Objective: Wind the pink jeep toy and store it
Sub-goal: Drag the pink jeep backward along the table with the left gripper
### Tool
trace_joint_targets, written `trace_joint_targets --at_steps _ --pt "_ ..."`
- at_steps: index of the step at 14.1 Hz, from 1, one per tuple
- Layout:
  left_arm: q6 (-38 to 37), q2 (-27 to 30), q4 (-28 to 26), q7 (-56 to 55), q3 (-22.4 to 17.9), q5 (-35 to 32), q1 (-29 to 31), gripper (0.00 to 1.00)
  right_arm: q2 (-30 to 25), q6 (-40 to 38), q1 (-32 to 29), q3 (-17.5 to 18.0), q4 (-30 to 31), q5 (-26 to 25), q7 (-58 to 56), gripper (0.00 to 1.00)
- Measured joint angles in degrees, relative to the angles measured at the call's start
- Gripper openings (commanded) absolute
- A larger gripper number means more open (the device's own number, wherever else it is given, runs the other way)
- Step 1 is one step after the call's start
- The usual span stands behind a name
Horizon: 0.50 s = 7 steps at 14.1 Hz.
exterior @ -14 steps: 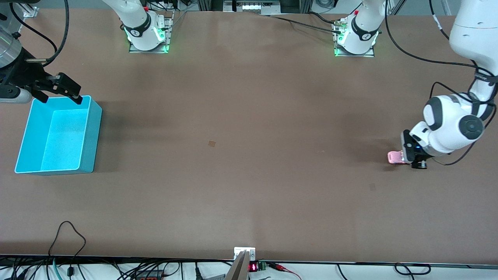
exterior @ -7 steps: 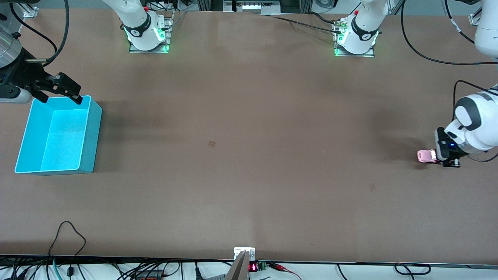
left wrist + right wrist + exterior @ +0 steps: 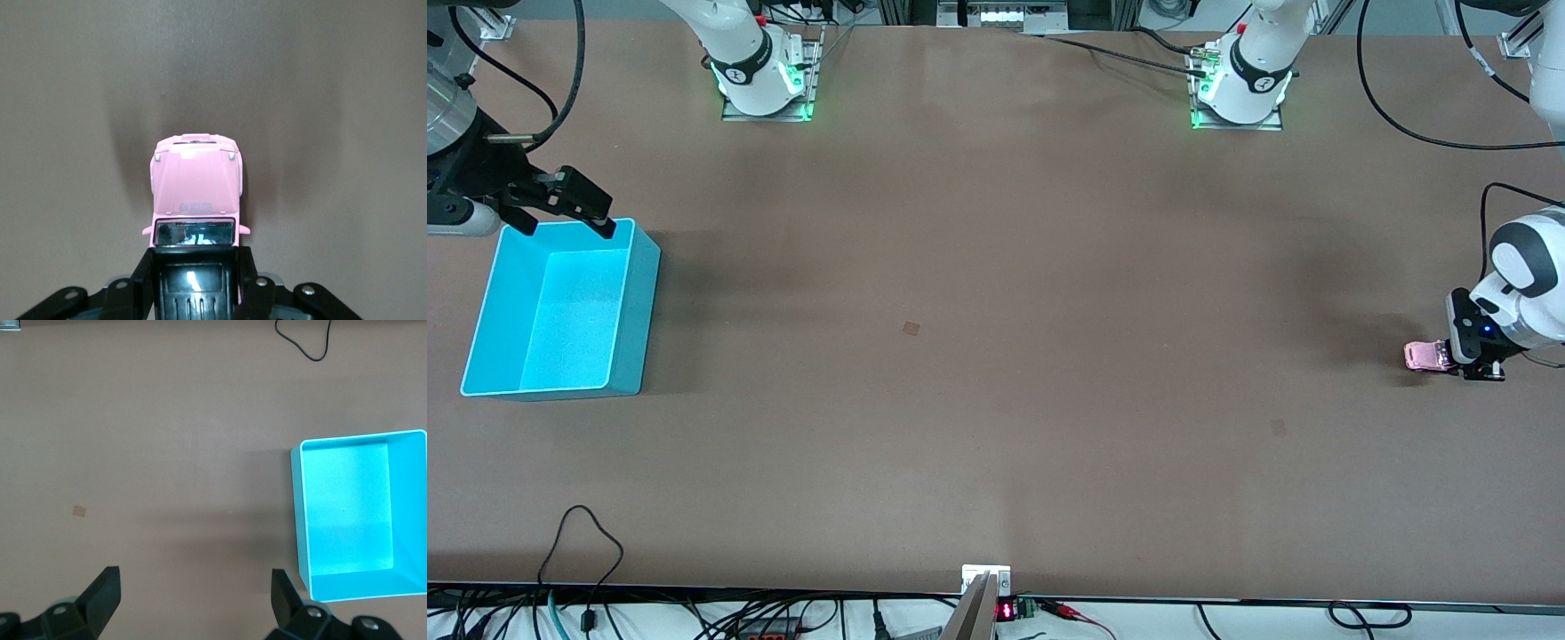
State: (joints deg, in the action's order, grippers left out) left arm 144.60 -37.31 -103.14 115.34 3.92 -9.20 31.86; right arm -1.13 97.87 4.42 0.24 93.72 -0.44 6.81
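Front view, from the right arm's end of the worktop to the left arm's end. One turquoise bin, open-topped and empty, stands below and to one side of the right gripper, whose fingers are spread wide and hold nothing; the right arm waits there, its fingertips high over the bare worktop beside the bin, on the side toward the middle. One small brown patch marks the bare middle of the worktop, and a second, fainter one lies toward the left arm's end; nothing stands on the surface between bin and toy.

One pink jeep toy sits at the left arm's end, low at the worktop surface, clamped at its black roofed rear by the left gripper, whose fingers are closed narrowly on it. The toy's long axis runs along the worktop's length, in line with the gripper; its bonnet points away from the gripper, toward the bin. In the left wrist view, the bonnet and windscreen project forward of the fingers.
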Motion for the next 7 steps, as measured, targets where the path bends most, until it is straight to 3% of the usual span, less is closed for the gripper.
trace_joint_targets --at_steps 4,5,6,7 --pt "0.0 -0.1 0.2 0.0 0.1 0.0 0.3 0.14 0.0 0.0 0.0 0.0 0.0 0.0 0.0 1.0" --pt "0.0 -0.1 0.2 0.0 0.1 0.0 0.3 0.29 0.0 0.0 0.0 0.0 0.0 0.0 0.0 1.0" --pt "0.0 -0.2 0.2 0.0 0.1 0.0 0.4 0.79 0.0 0.0 0.0 0.0 0.0 0.0 0.0 1.0" --pt "0.0 -0.2 0.3 0.0 0.1 0.0 0.4 1.0 0.0 0.0 0.0 0.0 0.0 0.0 0.0 1.0"
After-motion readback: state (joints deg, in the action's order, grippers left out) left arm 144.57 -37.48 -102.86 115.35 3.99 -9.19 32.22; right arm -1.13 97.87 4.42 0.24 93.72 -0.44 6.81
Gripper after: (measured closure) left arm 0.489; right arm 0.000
